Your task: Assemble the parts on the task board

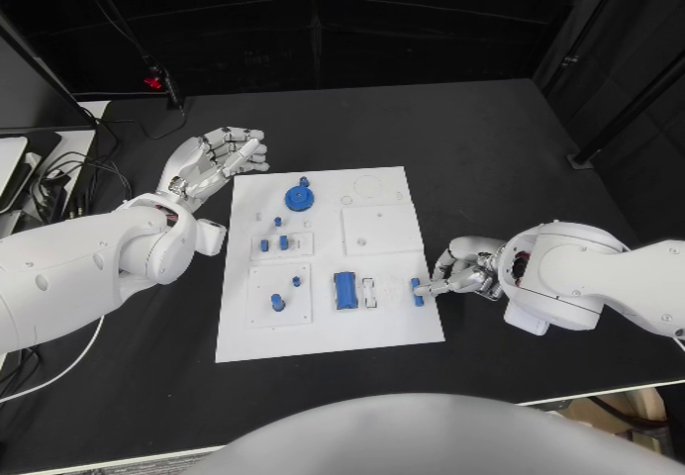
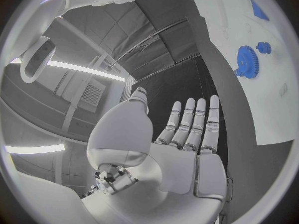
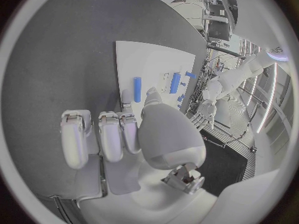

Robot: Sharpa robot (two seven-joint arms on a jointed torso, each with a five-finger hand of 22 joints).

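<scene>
Task board lies mid-table. Right hand at its right edge has thumb and finger open around a blue peg, probably for seating it. Left hand hovers spread and empty, far-left of board.

Evenly lit from above, bright on the white task board, dim toward the black backdrop. Soft, short shadows under the arms on the tabletop; no harsh glare. Sharp in the head view. Heavy fisheye bending in both wrist views, straight edges curved, rims fading into dark frame. Glowing ceiling light strips in the left wrist view. Close-up left hand and right hand slightly soft.
</scene>
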